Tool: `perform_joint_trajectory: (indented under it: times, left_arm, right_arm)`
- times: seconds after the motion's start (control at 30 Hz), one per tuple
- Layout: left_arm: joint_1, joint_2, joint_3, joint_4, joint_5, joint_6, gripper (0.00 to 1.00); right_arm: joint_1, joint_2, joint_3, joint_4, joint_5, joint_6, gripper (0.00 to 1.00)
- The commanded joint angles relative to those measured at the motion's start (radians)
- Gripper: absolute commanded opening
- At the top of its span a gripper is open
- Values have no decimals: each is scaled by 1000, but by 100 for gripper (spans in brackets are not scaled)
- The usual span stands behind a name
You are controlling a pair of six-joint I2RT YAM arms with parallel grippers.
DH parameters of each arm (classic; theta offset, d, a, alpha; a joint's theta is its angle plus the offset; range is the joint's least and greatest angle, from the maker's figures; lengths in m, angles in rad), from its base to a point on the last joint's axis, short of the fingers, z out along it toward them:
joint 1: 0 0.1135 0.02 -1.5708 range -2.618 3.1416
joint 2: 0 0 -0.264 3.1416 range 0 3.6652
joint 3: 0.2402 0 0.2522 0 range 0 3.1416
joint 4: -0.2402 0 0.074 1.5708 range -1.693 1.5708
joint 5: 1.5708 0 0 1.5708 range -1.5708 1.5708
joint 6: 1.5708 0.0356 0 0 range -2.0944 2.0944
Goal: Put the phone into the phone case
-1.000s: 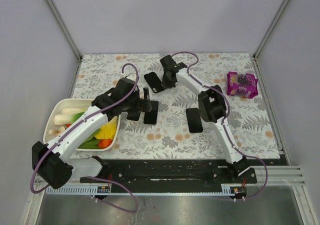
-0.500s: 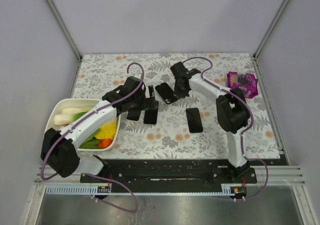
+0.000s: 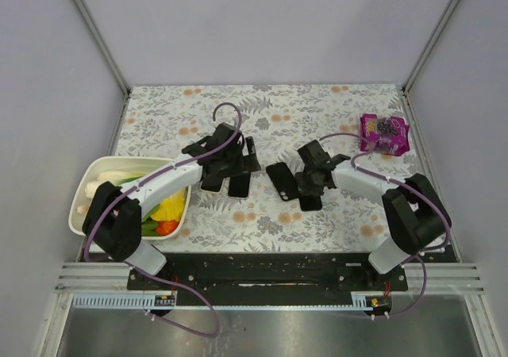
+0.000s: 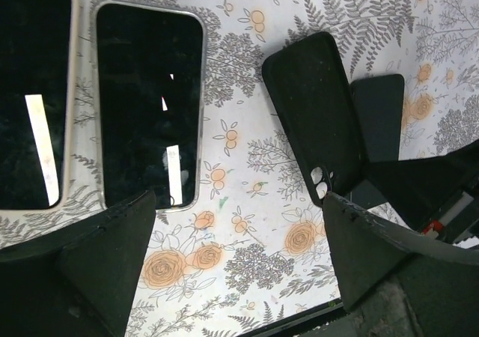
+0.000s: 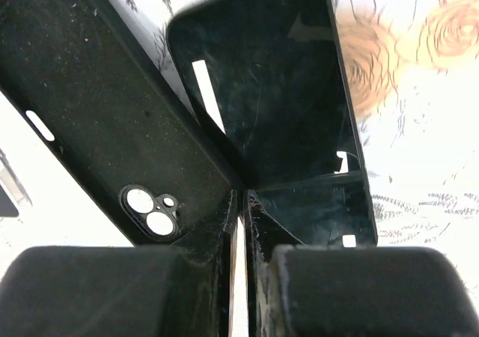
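A: Black on black down there; where to begin?

B: Begin at the left. See the left gripper (image 4: 238,225), spread wide and holding nothing, above the first phone (image 4: 34,90) and the second phone (image 4: 150,105), lying side by side on the flowered table (image 3: 262,119).

A: And toward the middle?

B: Find the phone case (image 4: 310,105) there, hollow side up, nipped near its camera cut-out by the right gripper (image 5: 239,202), clamped tight on the rim. Just right of that, note the third phone (image 5: 269,105), glossy face up.

A: Which step, then?

B: Looks like bringing the case over to that third phone. Next, probably: lay the case flat, let go, then lift the phone and square its corners to the rim before pressing in.

A: Anything hard to read?

B: Plenty. Cannot tell whether the case rests on the phone or hangs just above. Cannot see the phone's near end behind the fingers, nor the first phone's outer side, cut off by the frame.
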Motion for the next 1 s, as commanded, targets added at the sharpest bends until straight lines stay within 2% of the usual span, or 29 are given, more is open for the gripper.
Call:
perform_joint_trajectory:
  times: [0.0,0.27,0.57,0.6,0.73,0.8,0.87,0.97]
  left_arm:
    - [-32,22,19,66,10,-17,95]
    - [-56,47,4,84,10,-8,93]
    - [-87,76,-4,92,11,6,90]
    - [-87,77,-4,93,11,6,90]
    - [-93,79,2,90,16,13,90]
    - [-93,76,7,89,16,21,90]
    - [-93,74,8,86,17,27,90]
    - [-102,64,8,79,17,29,90]
  right_arm:
    - [29,-121,-100,150,-25,132,0]
    - [95,-215,-273,262,-37,290,0]
    - [178,-310,-369,280,18,403,1]
    - [180,-314,-372,280,13,399,7]
    - [180,-356,-352,225,50,345,54]
    - [178,-389,-330,169,104,305,74]
    - [176,-420,-303,116,163,237,86]
    - [163,-433,-223,38,280,86,95]
